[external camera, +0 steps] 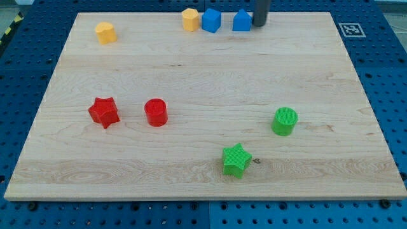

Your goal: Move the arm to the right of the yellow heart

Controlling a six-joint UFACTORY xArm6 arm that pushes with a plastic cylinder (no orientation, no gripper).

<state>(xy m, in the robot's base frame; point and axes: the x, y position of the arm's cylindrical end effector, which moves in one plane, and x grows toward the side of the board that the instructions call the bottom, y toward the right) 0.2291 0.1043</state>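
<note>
My tip (259, 25) is at the view's top edge of the wooden board (203, 70), touching or just right of a blue house-shaped block (241, 21). A blue cube (211, 20) and a yellow block with flat sides (190, 19) stand in a row to its left. Another yellow block (105, 32), which looks like the heart, is at the view's top left, far to the left of my tip. Only the rod's lower part shows.
A red star (103, 112) and a red cylinder (156, 112) sit at the middle left. A green cylinder (285, 121) and a green star (236, 159) sit at the lower right. A marker tag (351, 29) lies off the board's top right corner.
</note>
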